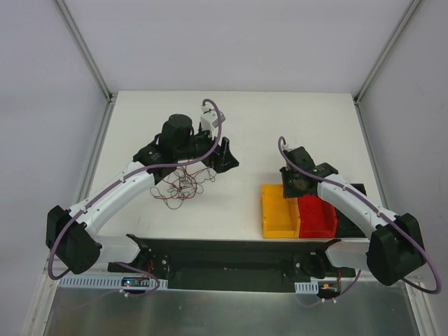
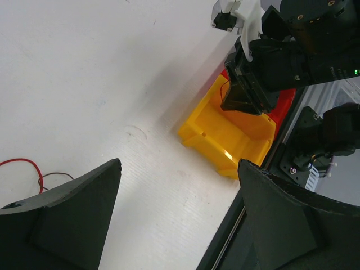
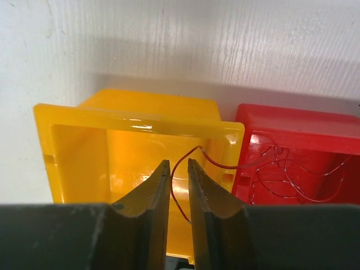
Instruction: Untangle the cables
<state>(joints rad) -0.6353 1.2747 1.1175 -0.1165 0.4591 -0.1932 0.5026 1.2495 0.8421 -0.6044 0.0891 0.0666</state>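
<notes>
A scribbly tangle of hair-thin dark red and black cables lies on the white tabletop just beside the left tool, whose jaws stand wide apart on nothing. The right tool hangs over the open yellow plastic bin, its jaws a narrow slit apart with one thin red wire threading the gap. More fine wires lie in the red plastic bin alongside.

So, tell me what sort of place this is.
Probably a robotics lab test cell: a white table boxed in by plain white walls, left arm and right arm bolted at its near edge, a yellow bin and red bin.
</notes>
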